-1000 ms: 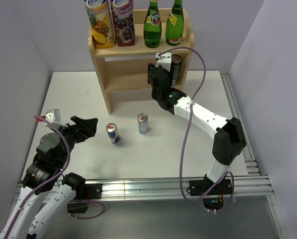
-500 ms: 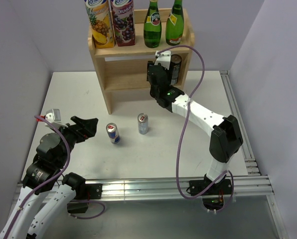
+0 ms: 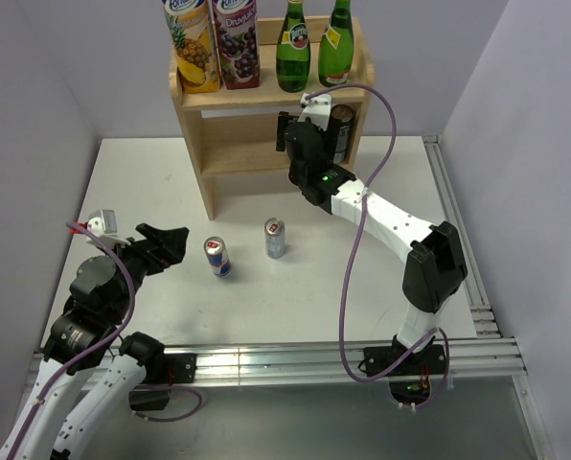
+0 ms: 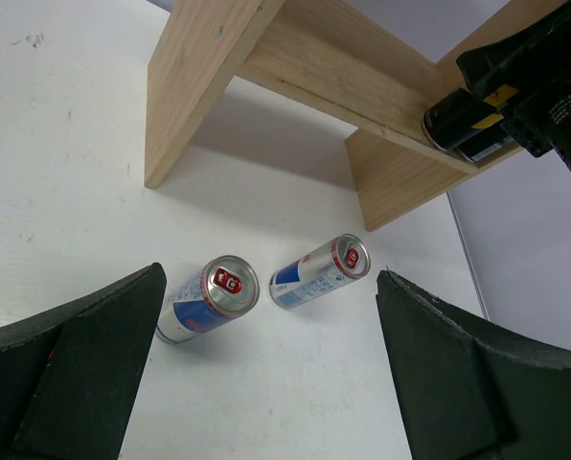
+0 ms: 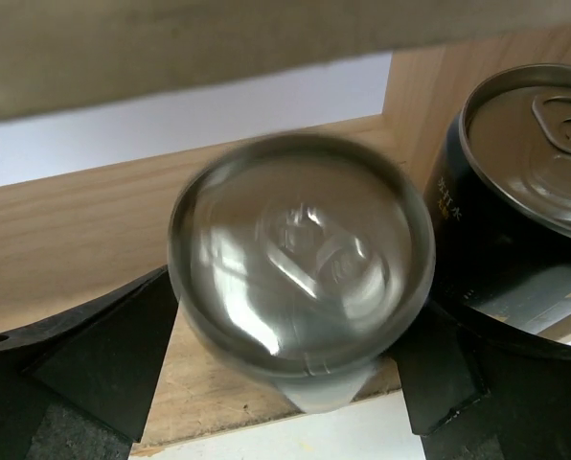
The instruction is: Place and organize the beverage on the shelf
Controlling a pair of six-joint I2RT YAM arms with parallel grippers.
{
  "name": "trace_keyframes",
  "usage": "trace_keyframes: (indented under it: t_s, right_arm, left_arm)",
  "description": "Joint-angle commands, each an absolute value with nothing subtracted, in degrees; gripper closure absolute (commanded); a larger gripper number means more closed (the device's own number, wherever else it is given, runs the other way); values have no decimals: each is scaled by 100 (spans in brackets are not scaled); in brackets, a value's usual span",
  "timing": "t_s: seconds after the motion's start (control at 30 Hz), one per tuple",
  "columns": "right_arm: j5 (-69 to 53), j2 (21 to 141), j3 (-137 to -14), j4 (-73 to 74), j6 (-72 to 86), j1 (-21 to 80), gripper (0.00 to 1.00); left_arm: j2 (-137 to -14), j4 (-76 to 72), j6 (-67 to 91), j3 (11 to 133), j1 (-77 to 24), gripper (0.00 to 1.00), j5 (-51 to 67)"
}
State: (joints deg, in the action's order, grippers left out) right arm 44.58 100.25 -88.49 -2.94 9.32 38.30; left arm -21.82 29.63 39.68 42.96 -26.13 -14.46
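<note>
We see the shelf (image 3: 238,158) at 12 o'clock on the surface (image 3: 362,278). Our right tool (image 5: 298,309) flanks a silver can (image 5: 300,278) at the lower tier, with a black can (image 5: 515,211) just at its 3 o'clock. It is not clamped. Our left tool (image 3: 173,241) is spread wide, with a blue can (image 3: 217,256) and a second can (image 3: 275,238) at its 3 o'clock.

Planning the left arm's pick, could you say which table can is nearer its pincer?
The left can; the other can stands farther right.

Bright, even light, soft shadow beneath the shelf (image 4: 209,57), and the nearest can (image 5: 300,259) top blurred.
</note>
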Motion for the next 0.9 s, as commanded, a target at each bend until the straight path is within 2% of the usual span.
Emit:
trace_keyframes:
  t_s: [0.0,0.87]
  right_arm:
    - [4553,9949,-9114,-457,975,3797,7]
    - [4851,9440,-8342,-299,1301,3981,7]
  left_arm:
    - [-2109,2804,3911,4271,-2637,1,-1468]
    - [-2083,2812,3929,4263,-2637,1,-1494]
